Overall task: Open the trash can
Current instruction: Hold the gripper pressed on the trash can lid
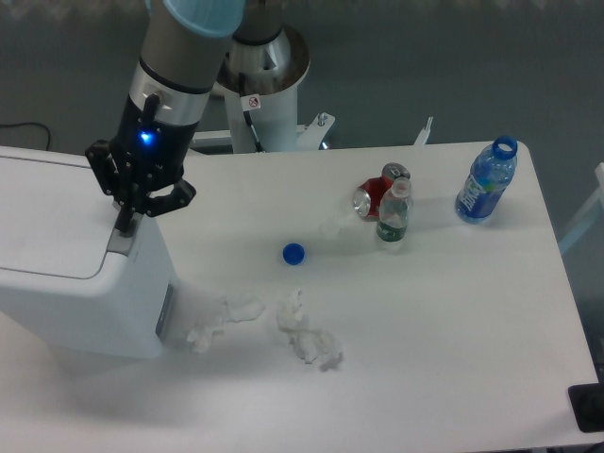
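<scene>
The trash can [66, 274] is a large white boxy bin at the left edge of the table, its flat lid [47, 212] lying down and closed. A grey push-button strip [119, 242] runs along the lid's right edge. My gripper [124, 225] hangs tilted over that strip with its black fingers drawn together, the tips touching or nearly touching the strip's upper end. Nothing is held between the fingers.
On the white table [425, 359] lie a blue bottle cap [293, 253], crumpled tissues [304, 332], a red can [375, 196] on its side, a small clear bottle [393, 215] and a blue bottle [486, 181]. The robot's base [262, 85] stands behind.
</scene>
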